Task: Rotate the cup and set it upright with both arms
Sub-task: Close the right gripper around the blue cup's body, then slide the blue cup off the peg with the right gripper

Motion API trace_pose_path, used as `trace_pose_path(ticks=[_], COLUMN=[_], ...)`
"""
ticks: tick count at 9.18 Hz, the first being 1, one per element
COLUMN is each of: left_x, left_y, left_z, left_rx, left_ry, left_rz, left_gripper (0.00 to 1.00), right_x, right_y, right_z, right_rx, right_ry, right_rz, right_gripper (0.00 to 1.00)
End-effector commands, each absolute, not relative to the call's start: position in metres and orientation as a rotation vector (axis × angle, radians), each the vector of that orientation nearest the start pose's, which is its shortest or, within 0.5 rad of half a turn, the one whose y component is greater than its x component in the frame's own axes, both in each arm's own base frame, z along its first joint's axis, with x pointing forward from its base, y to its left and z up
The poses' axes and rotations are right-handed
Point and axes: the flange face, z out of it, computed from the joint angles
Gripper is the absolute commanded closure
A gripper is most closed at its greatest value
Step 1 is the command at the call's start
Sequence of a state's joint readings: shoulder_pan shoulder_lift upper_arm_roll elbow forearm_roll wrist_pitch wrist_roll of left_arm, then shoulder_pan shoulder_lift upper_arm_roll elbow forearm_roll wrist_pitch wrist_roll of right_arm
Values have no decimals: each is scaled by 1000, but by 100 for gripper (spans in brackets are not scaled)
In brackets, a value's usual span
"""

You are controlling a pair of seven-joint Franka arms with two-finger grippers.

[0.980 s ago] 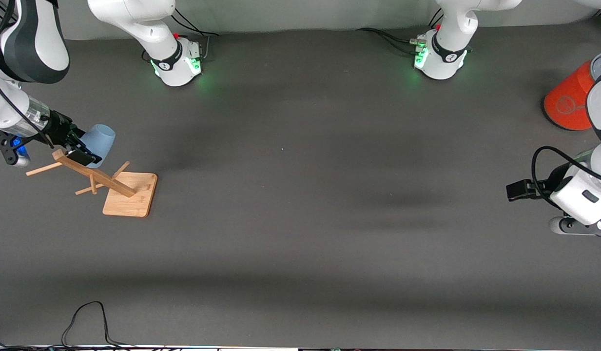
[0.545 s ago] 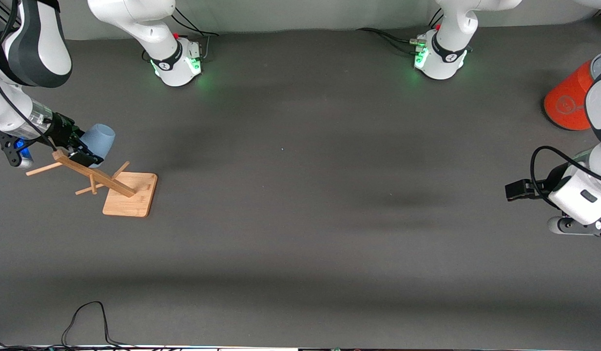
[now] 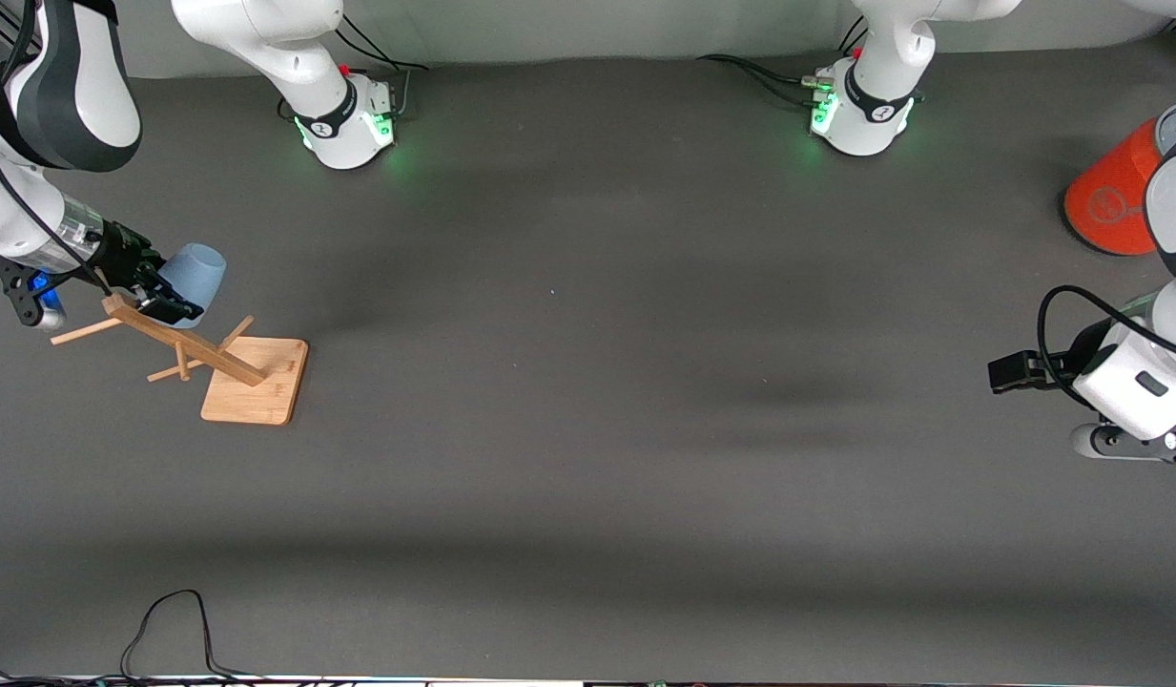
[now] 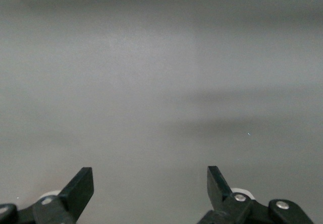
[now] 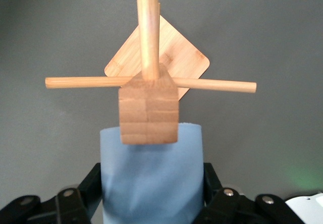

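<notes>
The pale-blue cup (image 3: 195,270) lies tilted on its side at the top end of a wooden rack's post (image 3: 122,306), toward the right arm's end of the table. My right gripper (image 3: 158,291) is shut on the cup. In the right wrist view the cup (image 5: 151,183) fills the gap between the black fingers (image 5: 92,183), with the rack's block (image 5: 149,110) right in front of it. My left gripper (image 3: 1005,373) waits above bare table at the left arm's end. In the left wrist view it (image 4: 150,183) is open and empty.
The wooden rack has a square base (image 3: 256,380) and thin cross pegs (image 3: 84,331). A large orange cylinder with a grey top (image 3: 1117,196) lies at the left arm's end. A black cable (image 3: 168,620) loops at the near table edge.
My right arm has shifted very slightly with the cup held in almost the same place. The left arm has barely moved.
</notes>
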State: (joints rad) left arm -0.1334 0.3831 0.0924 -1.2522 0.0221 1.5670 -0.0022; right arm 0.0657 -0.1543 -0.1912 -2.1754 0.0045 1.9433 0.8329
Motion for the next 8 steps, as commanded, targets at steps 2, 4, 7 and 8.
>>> trace_pose_path(ticks=[2,4,7,8], left_x=[663,663,663,663], left_y=[-38,-39,-39,-39], left_z=[546,546,546,546], left_rx=[-3084,-3085,-3085,-3085], left_ry=[88,92,95,95], left_rz=[102,102,103,103], left_gripper=[0,0,0,0], right_x=[485,478,465,462], right_y=[-36,-2,76,107], right_z=[492,516,542,548], right_rx=[-2801,-2787,-2745,-2717], right_ry=[1419,1462,1591,1644], right_rz=[166,178,188,172], right_gripper=[48,49,49,50])
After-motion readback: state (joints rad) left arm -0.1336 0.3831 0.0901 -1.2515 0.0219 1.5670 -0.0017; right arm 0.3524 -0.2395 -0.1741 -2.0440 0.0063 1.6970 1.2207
